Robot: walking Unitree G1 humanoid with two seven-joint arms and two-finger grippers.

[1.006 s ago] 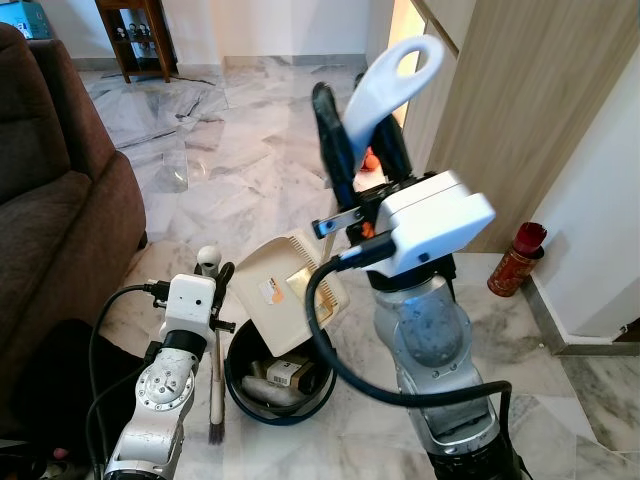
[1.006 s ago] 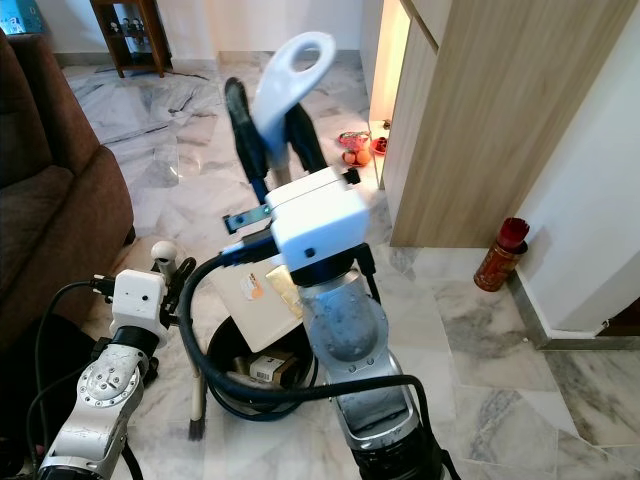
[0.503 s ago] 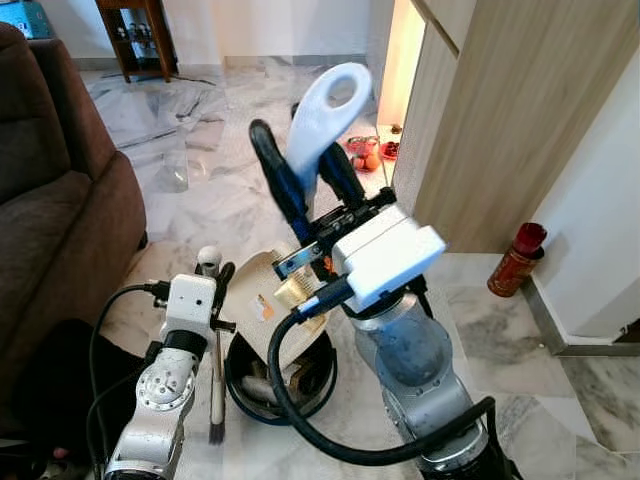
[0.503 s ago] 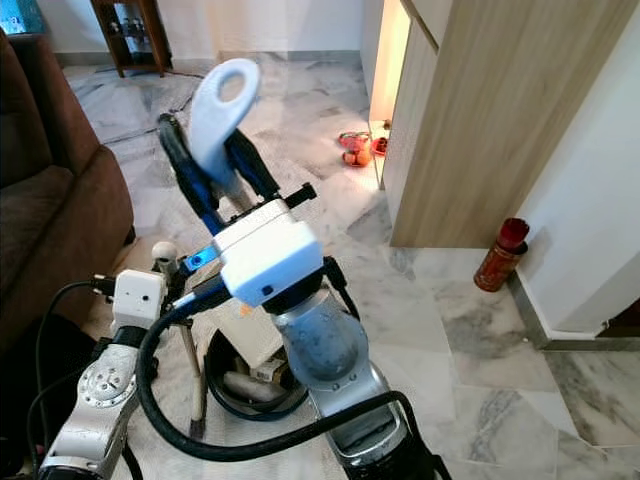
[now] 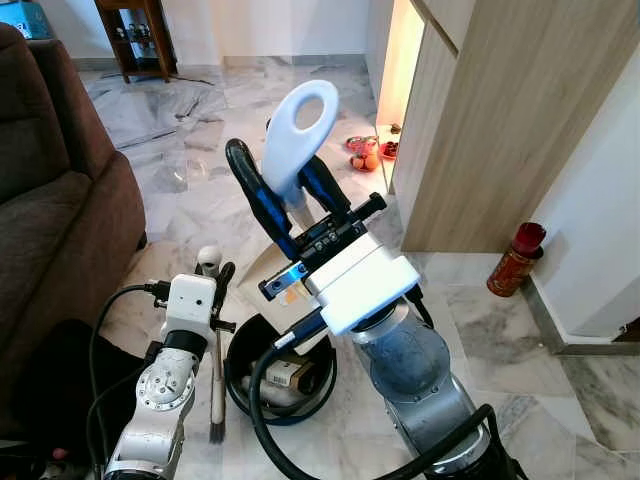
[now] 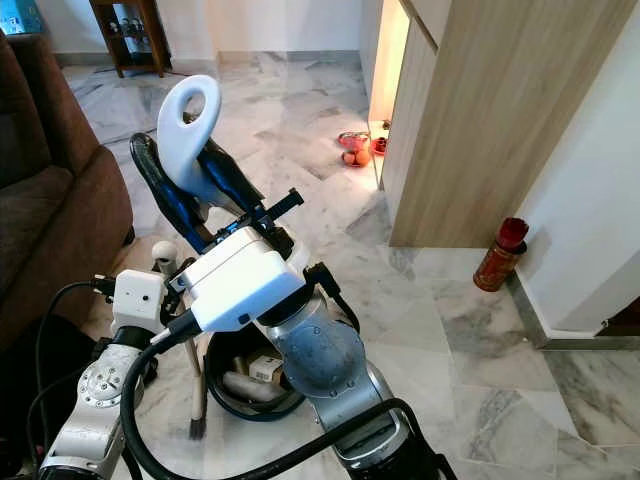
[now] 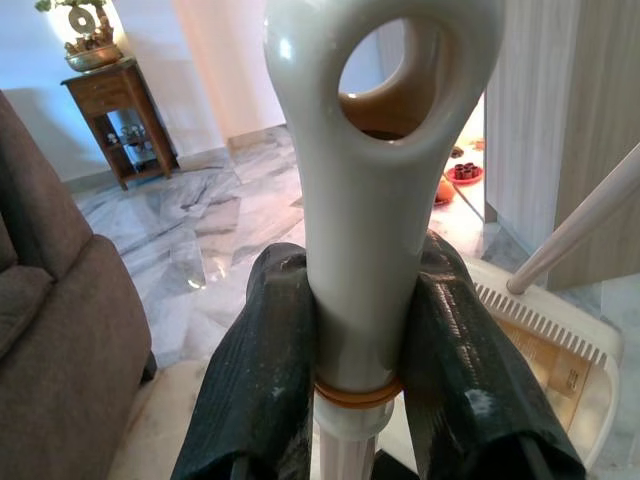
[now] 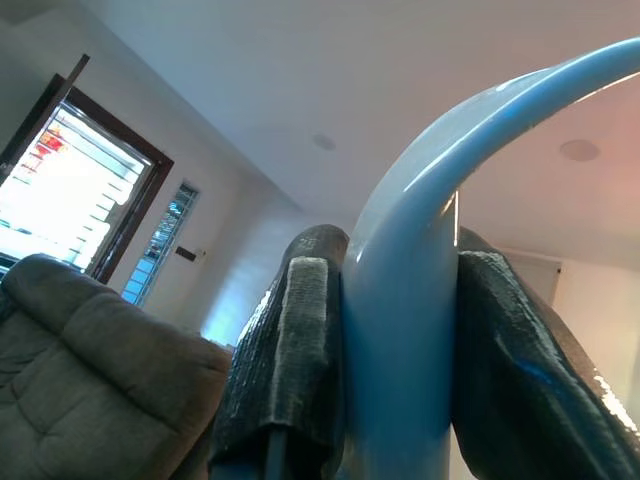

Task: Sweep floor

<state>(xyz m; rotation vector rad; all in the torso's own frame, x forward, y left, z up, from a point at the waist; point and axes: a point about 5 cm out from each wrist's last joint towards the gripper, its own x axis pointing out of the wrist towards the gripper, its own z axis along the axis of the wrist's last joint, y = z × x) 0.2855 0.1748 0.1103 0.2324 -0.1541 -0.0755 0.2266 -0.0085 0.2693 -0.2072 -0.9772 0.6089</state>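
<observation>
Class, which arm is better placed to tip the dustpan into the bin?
Right: the right gripper grips the dustpan handle above the bin; the left gripper holds the brush beside it.

left arm: low, bent, left hand (image 5: 212,283) upright, fingers clamped on broom handle (image 7: 375,190) | right arm: raised, right hand (image 5: 285,195) fingers pinching dustpan handle (image 5: 297,135)

Silver arms, white wrist boxes, black cables.

A home (brown sofa (image 5: 55,200), marble floor (image 5: 210,150)).
</observation>
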